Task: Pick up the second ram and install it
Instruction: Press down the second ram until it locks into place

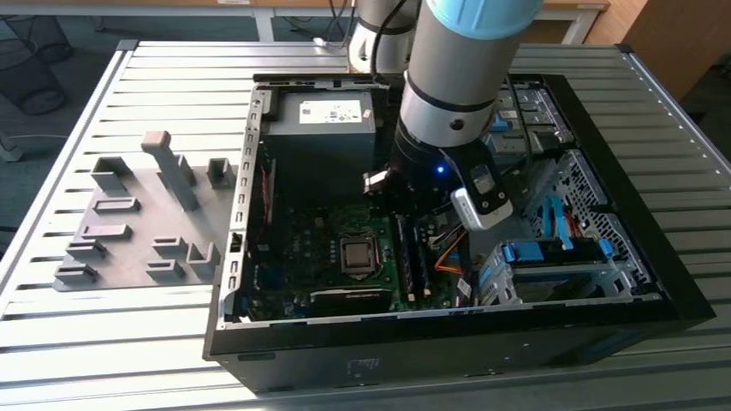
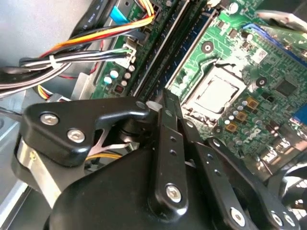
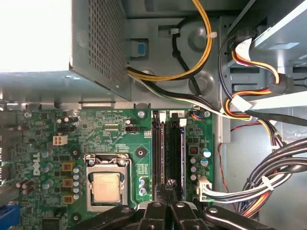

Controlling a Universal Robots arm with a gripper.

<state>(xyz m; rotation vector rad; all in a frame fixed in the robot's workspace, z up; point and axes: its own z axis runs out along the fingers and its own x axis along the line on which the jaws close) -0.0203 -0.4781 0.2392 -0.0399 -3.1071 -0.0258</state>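
End effector (image 3: 169, 199): black linkage fingers drawn narrow together, low over the green motherboard's long dark memory slots (image 3: 169, 151); they do not pinch the second ram.
Aim: lined up along the slots, likely for seating.

A white logo (image 3: 36, 165) marks the motherboard (image 3: 115, 136); the power supply label (image 1: 329, 110) has illegible print.

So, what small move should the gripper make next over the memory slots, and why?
Probably a short, straight push down. The shut gripper hangs directly over the memory slots, between the processor socket and the cables; I cannot tell whether anything there is fully seated.
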